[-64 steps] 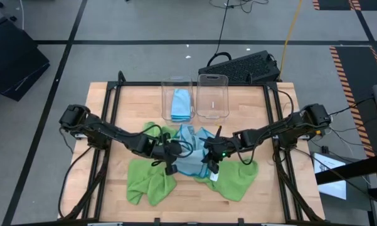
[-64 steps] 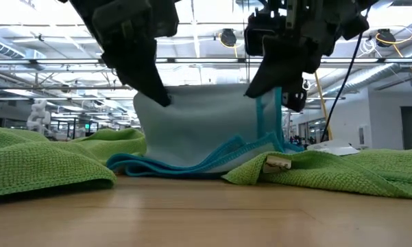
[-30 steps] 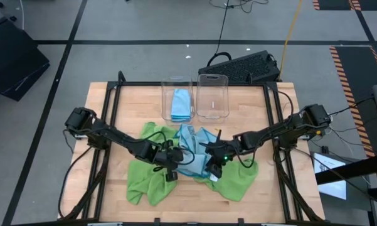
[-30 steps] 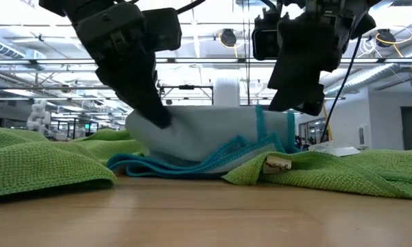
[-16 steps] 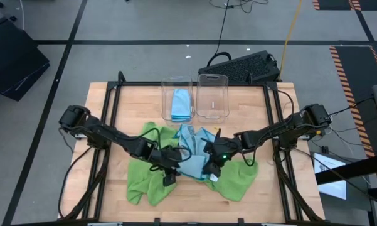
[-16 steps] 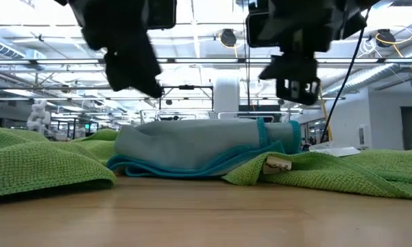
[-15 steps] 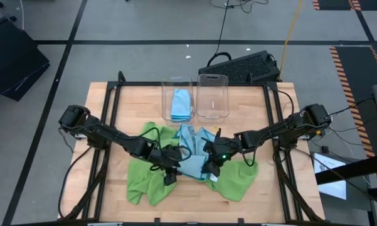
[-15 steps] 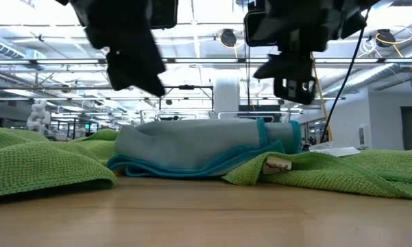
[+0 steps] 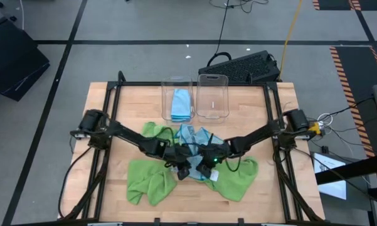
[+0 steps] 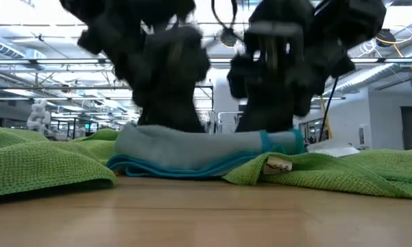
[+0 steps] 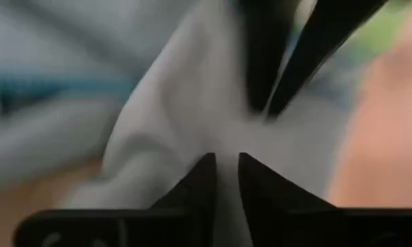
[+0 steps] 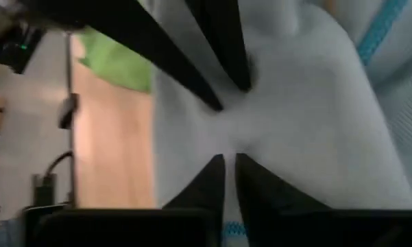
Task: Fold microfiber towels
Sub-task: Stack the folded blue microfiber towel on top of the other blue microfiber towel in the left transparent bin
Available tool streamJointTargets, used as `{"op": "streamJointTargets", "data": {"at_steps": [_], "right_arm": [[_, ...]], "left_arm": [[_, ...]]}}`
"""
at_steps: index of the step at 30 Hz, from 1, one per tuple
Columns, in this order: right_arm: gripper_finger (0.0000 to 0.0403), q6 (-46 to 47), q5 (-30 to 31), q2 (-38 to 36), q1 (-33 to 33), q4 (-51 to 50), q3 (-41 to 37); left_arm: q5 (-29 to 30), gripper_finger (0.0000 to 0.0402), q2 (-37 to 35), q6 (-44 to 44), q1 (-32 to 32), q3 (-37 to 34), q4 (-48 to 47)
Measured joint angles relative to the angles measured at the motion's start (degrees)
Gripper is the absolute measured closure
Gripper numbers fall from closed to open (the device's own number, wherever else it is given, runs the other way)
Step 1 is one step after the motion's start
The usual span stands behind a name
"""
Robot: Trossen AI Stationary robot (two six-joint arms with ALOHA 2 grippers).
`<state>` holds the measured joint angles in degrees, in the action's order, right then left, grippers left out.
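A light blue towel (image 9: 189, 139) lies folded at the table's middle, over two lime green towels (image 9: 147, 182) (image 9: 239, 179). In the low view it is a flat bundle (image 10: 206, 145) resting on the wood and the green cloth. My left gripper (image 9: 180, 171) and my right gripper (image 9: 204, 164) have come down side by side on the middle of its top, fingertips facing each other. Both show blurred in the low view, left (image 10: 171, 125) and right (image 10: 264, 127). Each is nearly closed, with pale blue cloth at the tips. My left gripper (image 11: 224, 165) comes slanting down from the table's left onto the blue towel's top layer (image 11: 192, 130) near the towel's middle. A small ridge of cloth sits between the fingertips. The towel lies flat on the table. My right gripper (image 12: 229, 165) comes slanting down from the table's right onto the same top layer (image 12: 281, 116), close to the left fingers (image 12: 212, 48). Creases run together at its tips, with cloth between them. The towel stays down on the table.
Two clear bins stand at the far middle: one (image 9: 177, 99) holds a folded blue towel, the other (image 9: 212, 96) shows nothing inside. A black keyboard (image 9: 241, 66) lies beyond the far edge. A white label (image 10: 277, 162) sticks out of the right green towel.
The blue towel's raised part has been laid over and now lies flat. Both grippers let it go and rose. They then came down and toward each other onto the towel's middle.
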<state>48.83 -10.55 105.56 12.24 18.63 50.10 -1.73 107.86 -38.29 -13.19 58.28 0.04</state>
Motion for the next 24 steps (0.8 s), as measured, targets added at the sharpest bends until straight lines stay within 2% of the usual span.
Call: {"op": "streamJointTargets", "data": {"at_steps": [3,8,13,16,20,24], "right_arm": [[0.0400,-0.32,-0.49,1.52,-0.42,-0.99,0.04],[0.0395,-0.44,-3.10,1.01,-1.26,-1.36,0.07],[0.0394,1.99,-5.83,-6.94,-2.84,-4.21,0.03],[0.0389,5.08,-3.87,-13.30,-2.96,-11.30,0.05],[0.0357,9.87,0.25,-19.69,-1.63,-19.30,-0.57],[0.0303,18.43,2.75,-21.81,0.76,-19.72,-5.28]], "left_arm": [[-0.96,0.0361,2.83,-3.72,0.38,0.23,-0.20],[-3.48,0.0378,1.88,-6.88,1.50,0.09,-0.57],[-2.15,0.0395,-3.96,-7.29,2.45,-0.17,-3.18],[-1.64,0.0398,-6.42,-8.00,2.53,0.00,-2.85],[-1.12,0.0388,-7.41,-8.71,1.82,-0.02,-1.96],[0.11,0.0382,-6.03,-8.75,1.51,-0.02,-1.96]]}}
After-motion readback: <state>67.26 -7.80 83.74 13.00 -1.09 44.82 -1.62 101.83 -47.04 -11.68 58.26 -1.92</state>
